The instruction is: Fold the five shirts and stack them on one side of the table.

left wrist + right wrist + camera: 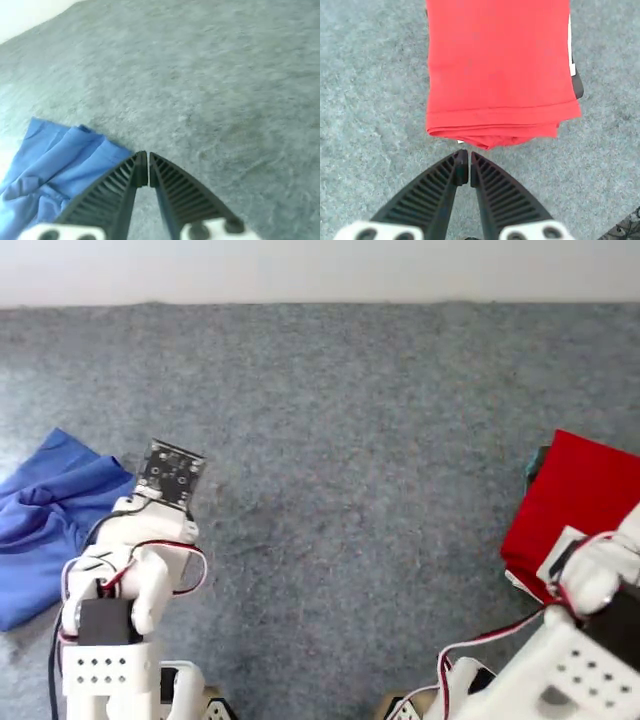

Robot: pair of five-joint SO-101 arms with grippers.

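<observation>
Grey felt-like table cover (pixel 380 440) spans scene (evenly lit); plain white wall (pixel 320 268) along far edge.

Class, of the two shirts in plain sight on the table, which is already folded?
The red shirt: a neat rectangle with straight edges, ahead of the right gripper. The blue shirt lies rumpled and loose.

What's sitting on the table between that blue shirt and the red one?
Mostly bare grey table, as the high view shows. The left arm stands just beside the blue shirt; from there to the red shirt nothing lies.
</observation>
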